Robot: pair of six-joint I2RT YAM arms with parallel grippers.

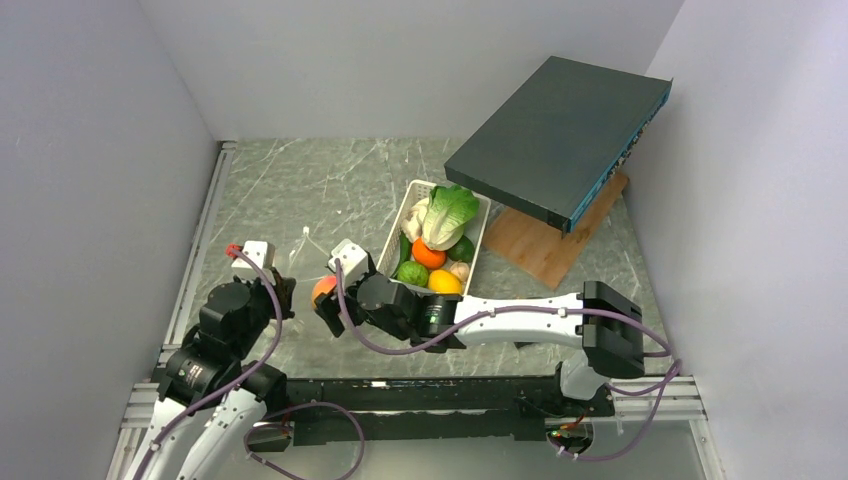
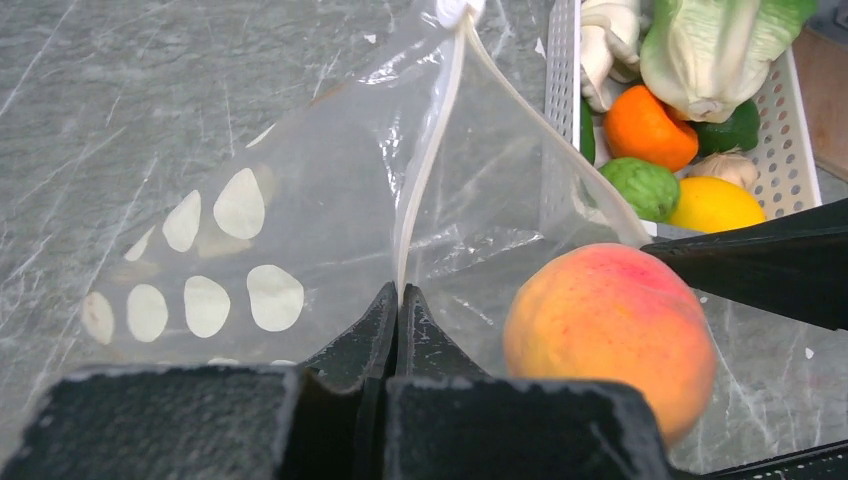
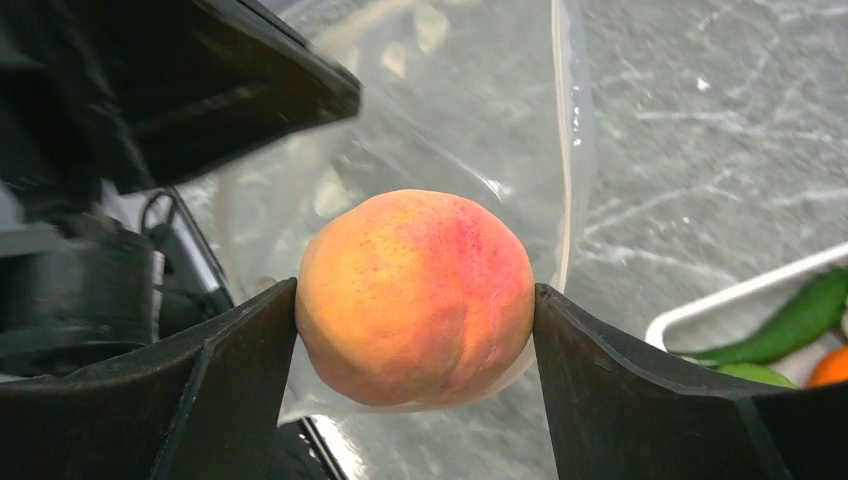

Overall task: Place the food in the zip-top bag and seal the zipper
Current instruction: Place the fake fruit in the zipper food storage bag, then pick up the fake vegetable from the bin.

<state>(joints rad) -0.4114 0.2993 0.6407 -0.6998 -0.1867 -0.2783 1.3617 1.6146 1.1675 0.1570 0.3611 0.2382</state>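
While the right hand (image 3: 415,300) clamps the peach (image 3: 412,262) between its fingers, the left hand (image 2: 398,300) is pressed together on the rim of the bag (image 2: 300,200), pinching one side of the zipper (image 2: 430,150) partway along. The bag holds nothing that shows. Its mouth gapes in a narrow wedge, one rim strip running straight from the pinch and the other bowing out toward the basket (image 2: 560,60). The peach sits at that opening, just beside the bowed rim; I cannot tell whether it has crossed it. The bag's long axis runs from the left hand away from the arms across the desk (image 2: 150,80), the dotted face turned to the left.

Inside the basket lie the lettuce (image 2: 710,50) on top, a mushroom (image 2: 610,40), the orange (image 2: 648,127), the lime (image 2: 645,187), the lemon (image 2: 715,203) and a dark green vegetable (image 2: 735,128). The basket's long side points away from the arms, just right of the bag.
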